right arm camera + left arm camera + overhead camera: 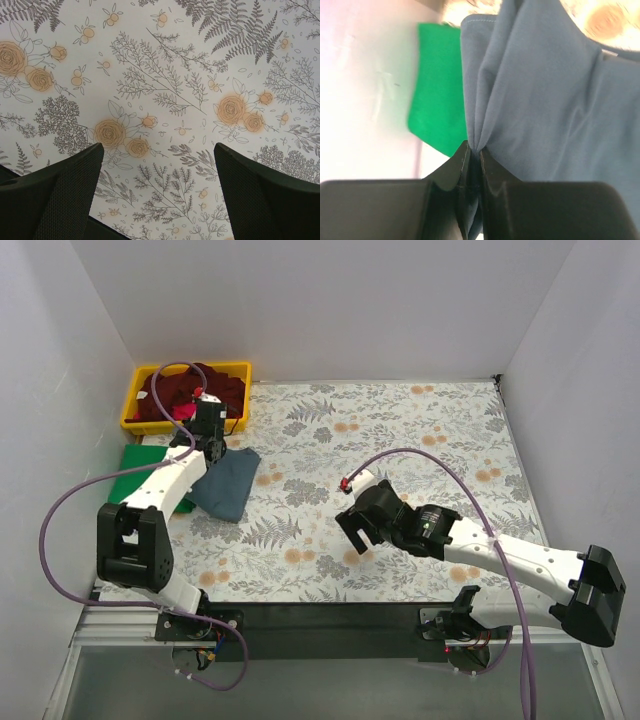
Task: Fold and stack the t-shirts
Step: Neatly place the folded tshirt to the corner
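Seen from above, the left hand (212, 440) was at the far left of the worktop, its arm stretched forward towards the yellow bin (135, 400), where dark red t-shirts (205, 388) lay heaped. Under it, the slate-blue t-shirt (230, 485) was folded, one edge lifted, just beside the flat green t-shirt (138, 465). The right hand (352, 530) hovered mid-worktop, well apart from any shirt.

In the left wrist view, the fingers were pinched tight on a gathered fold of the blue cloth, with the green shirt alongside. Stacking well probably meant drawing the blue shirt squarely over the green one, keeping it low so the folds held.

In the right wrist view, the fingers were spread wide over the floral cloth (165, 80), gripping nothing.
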Controlling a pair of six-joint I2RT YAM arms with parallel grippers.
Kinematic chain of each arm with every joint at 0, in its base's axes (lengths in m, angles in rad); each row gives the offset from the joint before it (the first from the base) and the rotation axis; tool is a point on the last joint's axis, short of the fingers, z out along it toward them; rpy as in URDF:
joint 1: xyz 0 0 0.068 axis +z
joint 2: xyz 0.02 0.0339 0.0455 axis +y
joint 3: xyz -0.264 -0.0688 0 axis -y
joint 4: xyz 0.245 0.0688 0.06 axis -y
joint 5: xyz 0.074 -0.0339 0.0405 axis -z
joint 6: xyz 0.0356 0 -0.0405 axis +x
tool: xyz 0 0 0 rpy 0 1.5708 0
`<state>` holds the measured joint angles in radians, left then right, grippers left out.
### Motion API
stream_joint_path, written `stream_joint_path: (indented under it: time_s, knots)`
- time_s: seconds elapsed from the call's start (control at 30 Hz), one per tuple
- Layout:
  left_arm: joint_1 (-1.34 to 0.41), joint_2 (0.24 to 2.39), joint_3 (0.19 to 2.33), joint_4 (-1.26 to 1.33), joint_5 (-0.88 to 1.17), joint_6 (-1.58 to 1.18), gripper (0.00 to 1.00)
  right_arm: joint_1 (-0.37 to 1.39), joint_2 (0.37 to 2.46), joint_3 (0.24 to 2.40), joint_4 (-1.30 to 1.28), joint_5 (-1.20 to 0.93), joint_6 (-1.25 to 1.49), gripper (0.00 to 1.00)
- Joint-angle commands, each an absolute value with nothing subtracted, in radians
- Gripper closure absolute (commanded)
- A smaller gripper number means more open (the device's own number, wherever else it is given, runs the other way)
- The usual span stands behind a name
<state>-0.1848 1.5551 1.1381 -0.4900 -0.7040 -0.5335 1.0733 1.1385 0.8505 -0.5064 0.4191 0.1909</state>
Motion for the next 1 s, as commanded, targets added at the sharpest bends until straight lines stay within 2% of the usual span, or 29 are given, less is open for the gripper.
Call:
stream_joint_path:
  time_s: [0.0, 0.2, 0.3, 0.47, 0.97]
  knots:
    - [-0.155, 1.479, 1.21, -0.43, -0.775, -0.448, 1.0, 1.069, 1.152, 0.93, -0.555, 0.477, 0.238, 0.03]
    - [-0.13, 1.413, 1.194, -0.367, -0.732, -0.325, 1.0, 1.069, 1.173, 1.035, -0.611, 0.468, 0.282, 0.06]
    - [-0.115, 1.393, 1.196, -0.365, -0.727, -0.284, 0.97, 1.069, 1.173, 1.077, -0.63, 0.463, 0.305, 0.07]
    - [-0.071, 1.367, 1.25, -0.411, -0.649, -0.29, 0.96, 1.069, 1.204, 1.173, -0.696, 0.475, 0.322, 0.08]
    - [0.092, 1.414, 1.181, -0.267, -0.61, -0.302, 0.94, 1.069, 1.239, 1.226, -0.732, 0.456, 0.339, 0.09]
